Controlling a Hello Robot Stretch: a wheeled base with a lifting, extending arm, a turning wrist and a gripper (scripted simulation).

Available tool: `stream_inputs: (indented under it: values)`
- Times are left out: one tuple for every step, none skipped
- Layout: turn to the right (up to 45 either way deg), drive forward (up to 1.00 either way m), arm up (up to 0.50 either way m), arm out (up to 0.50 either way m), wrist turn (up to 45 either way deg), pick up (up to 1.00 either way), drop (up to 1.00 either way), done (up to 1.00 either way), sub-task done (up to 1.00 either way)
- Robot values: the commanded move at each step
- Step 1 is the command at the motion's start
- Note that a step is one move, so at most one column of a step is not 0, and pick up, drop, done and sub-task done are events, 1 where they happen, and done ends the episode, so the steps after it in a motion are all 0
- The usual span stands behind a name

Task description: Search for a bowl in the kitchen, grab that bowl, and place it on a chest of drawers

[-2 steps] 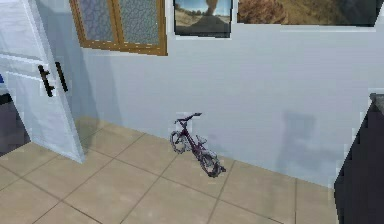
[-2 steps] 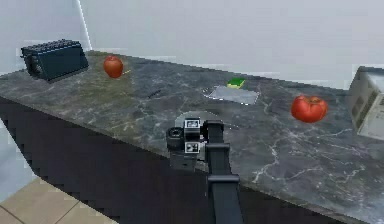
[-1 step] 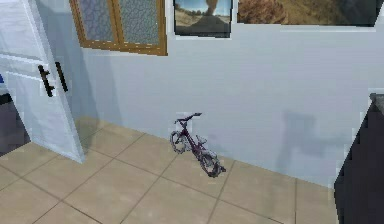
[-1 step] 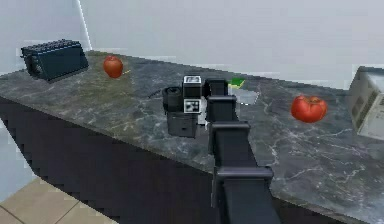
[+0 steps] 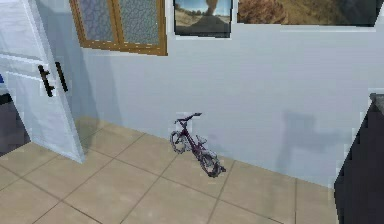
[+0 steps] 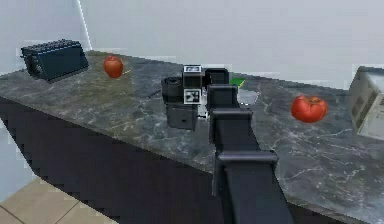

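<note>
In the forward view, a white door (image 5: 35,75) is seen at the left and a small bicycle (image 5: 197,145) by the wall. In the arm side view, a dark table (image 6: 110,112) is shown bearing a black box (image 6: 55,58), a red fruit (image 6: 113,66), the arm (image 6: 240,150) with its jaws, a pale shape (image 6: 246,96) just beside them and a second red fruit (image 6: 309,108). Whether anything is grasped cannot be told, nor whether the pale shape is the bowl.

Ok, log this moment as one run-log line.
arm over dark counter | hand: cannot tell if holding | on counter: toaster, red fruit beside it, another red fruit | ahead: small bicycle by wall
</note>
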Motion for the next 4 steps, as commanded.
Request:
stream_inputs:
  values:
    - [0.0, 0.0, 0.0, 0.0, -45.0, 0.0, 0.0, 0.0, 0.0]
    - [0.0, 0.0, 0.0, 0.0, -45.0, 0.0, 0.0, 0.0, 0.0]
    - [0.0, 0.0, 0.0, 0.0, -45.0, 0.0, 0.0, 0.0, 0.0]
    - [0.0, 0.0, 0.0, 0.0, -6.0, 0.0, 0.0, 0.0, 0.0]
